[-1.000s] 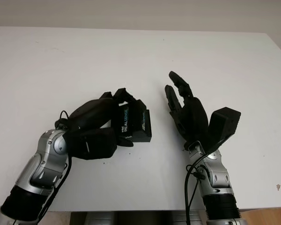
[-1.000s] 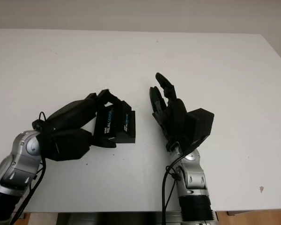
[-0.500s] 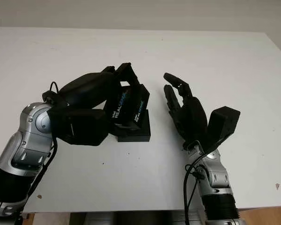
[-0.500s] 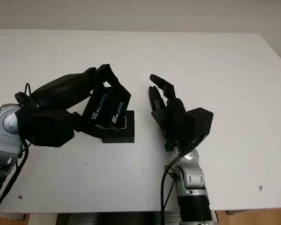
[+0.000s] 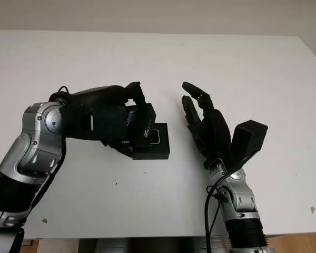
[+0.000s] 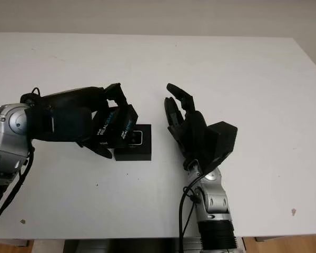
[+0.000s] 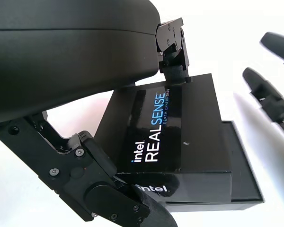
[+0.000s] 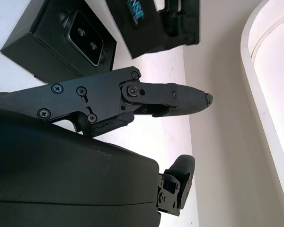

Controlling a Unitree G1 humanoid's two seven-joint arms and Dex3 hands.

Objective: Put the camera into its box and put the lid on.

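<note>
Your left hand (image 5: pixel 102 118) is clamped on the lid (image 7: pixel 177 130), a glossy black slab printed "intel REALSENSE" in white and blue. You hold it tilted, over the left part of the box (image 5: pixel 154 141) and not seated. The box is a matte black tray sitting on the white table (image 5: pixel 158 58) near its middle. The camera (image 8: pixel 84 38) lies inside it, a dark body with two lens openings showing. The lid and your fingers hide the box's left part. Your right hand (image 5: pixel 208 126) is just right of the box, open, holding nothing.
</note>
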